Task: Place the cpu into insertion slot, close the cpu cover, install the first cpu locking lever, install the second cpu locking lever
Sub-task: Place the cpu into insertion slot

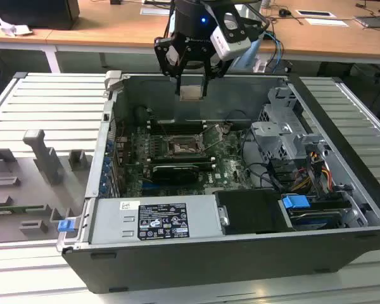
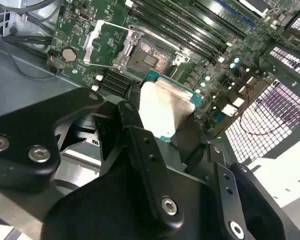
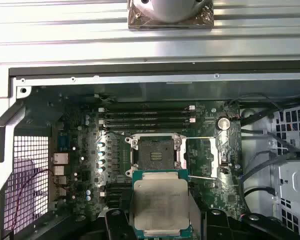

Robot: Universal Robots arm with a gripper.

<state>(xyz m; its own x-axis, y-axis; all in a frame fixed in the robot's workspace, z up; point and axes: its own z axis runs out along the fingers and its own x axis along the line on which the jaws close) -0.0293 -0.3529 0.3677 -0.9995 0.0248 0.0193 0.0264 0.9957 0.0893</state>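
Note:
My gripper (image 1: 191,87) hangs above the open computer case, shut on the cpu (image 1: 191,93), a flat square chip with a pale metal top. In both wrist views the cpu (image 3: 160,204) (image 2: 165,106) sits between the black fingers (image 2: 132,125), held flat. Below it on the green board lies the insertion slot (image 3: 155,152) (image 2: 149,59) (image 1: 180,149), dark and bare with a silvery rim. The cpu cover (image 3: 202,157) (image 2: 102,44) is swung open to one side of the slot. Thin wire levers (image 3: 206,138) stand loose beside the cover.
Black memory slots (image 3: 147,120) run along one side of the socket. The case's metal walls (image 1: 196,95) surround the board, with a drive cage (image 1: 285,136) and cables on the exterior view's right. A grey power supply (image 1: 155,220) sits at the front. Grey fixtures (image 1: 44,158) stand on the table.

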